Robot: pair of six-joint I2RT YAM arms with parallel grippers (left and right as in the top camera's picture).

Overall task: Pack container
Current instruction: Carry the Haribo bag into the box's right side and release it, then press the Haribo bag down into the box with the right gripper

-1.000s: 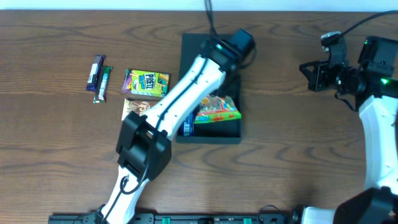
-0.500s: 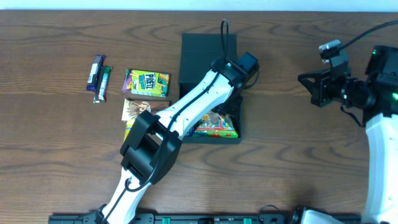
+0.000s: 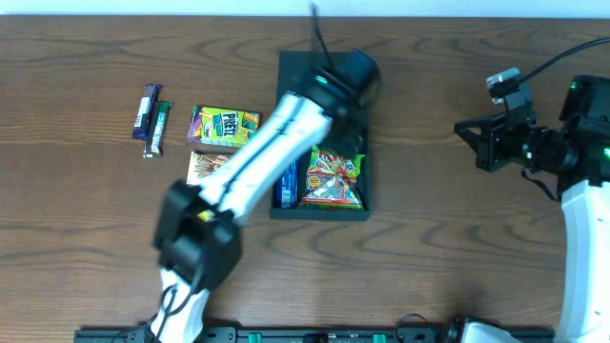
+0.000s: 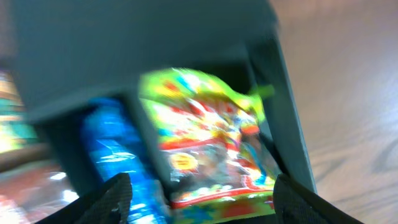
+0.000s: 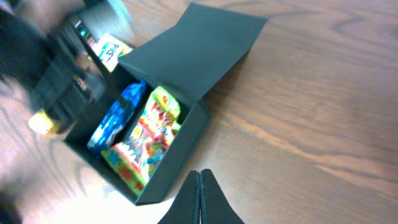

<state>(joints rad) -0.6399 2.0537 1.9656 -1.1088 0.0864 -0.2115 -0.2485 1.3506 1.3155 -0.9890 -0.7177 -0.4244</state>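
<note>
The container (image 3: 319,213) is a dark teal box in the middle of the table, its flap lid (image 3: 295,71) open towards the far side. Inside lie a blue pack (image 3: 286,186) and a green, yellow and red snack bag (image 3: 334,178), side by side. My left gripper (image 3: 348,76) hovers over the container's far part. In the left wrist view it (image 4: 202,205) is open, empty, with the bag (image 4: 205,137) and blue pack (image 4: 115,146) below it. My right gripper (image 5: 199,180) is shut on nothing, above bare wood right of the container (image 5: 177,162).
Left of the container lie two snack bars (image 3: 151,119), a green and yellow box (image 3: 226,126) and a brownish pack (image 3: 205,167) partly under my left arm. My right arm (image 3: 581,181) stands at the table's right edge.
My left gripper has opened and let go of the colourful snack bag, which now lies in the container. The gripper has drawn back towards the lid. The right arm has moved a short way.
</note>
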